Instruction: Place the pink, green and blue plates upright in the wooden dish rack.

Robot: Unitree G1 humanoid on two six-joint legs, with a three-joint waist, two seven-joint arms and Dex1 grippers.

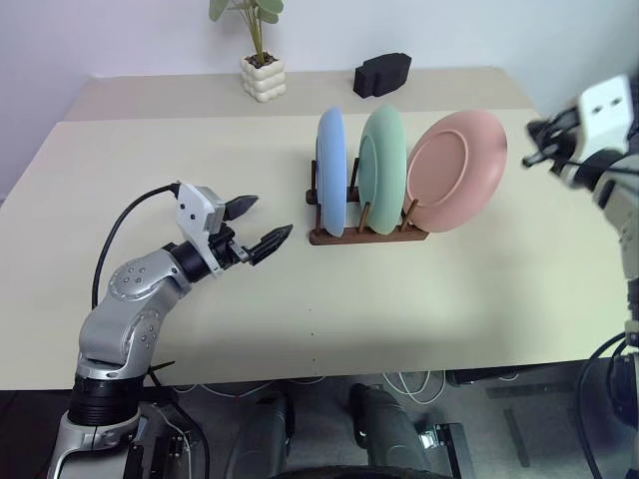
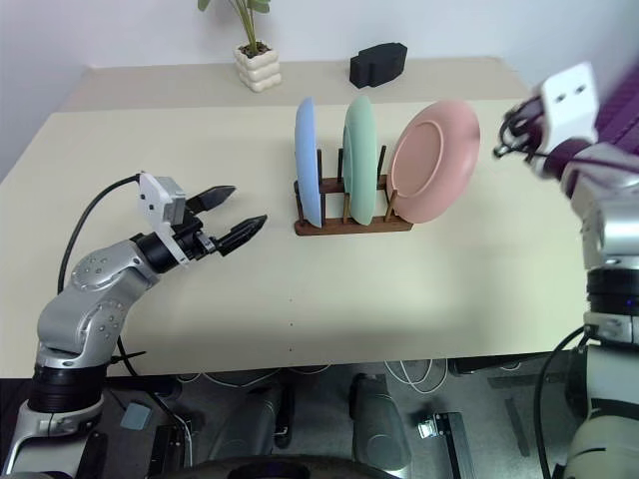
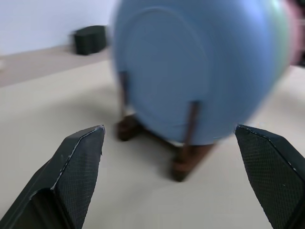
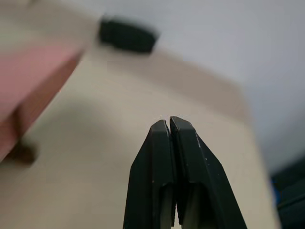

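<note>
The left pincer (image 1: 255, 227) hangs over the beige table (image 1: 150, 160) with its two black fingers spread wide and nothing between them. It points toward the wooden dish rack (image 1: 364, 232), which sits near its fingertips on the side of the right arm, apart from them.

The rack is small and dark brown: two parallel base rails on the tabletop, each carrying a row of thin upright pegs. It is about as long as one plate is wide.

Three plates stand in it on edge. The blue plate (image 1: 330, 170) is nearest the left pincer and stands almost straight up between pegs; in the left wrist view its round back faces the open fingers. The green plate (image 1: 384, 168) stands next, just beside the blue one and tilted slightly. The pink plate (image 1: 457, 170) comes last, at the rack's far end from the left pincer, leaning outward so that its face with a raised inner ring shows.

The right pincer (image 4: 170, 125) is held beyond the pink plate, clear of it, with its fingers pressed together and empty.

Farther back on the table, beyond the rack, stand a small potted plant (image 1: 262, 70) in a white bumpy pot and a black block (image 1: 382, 72).

No brand, label or readable writing can be made out on any of these things.
</note>
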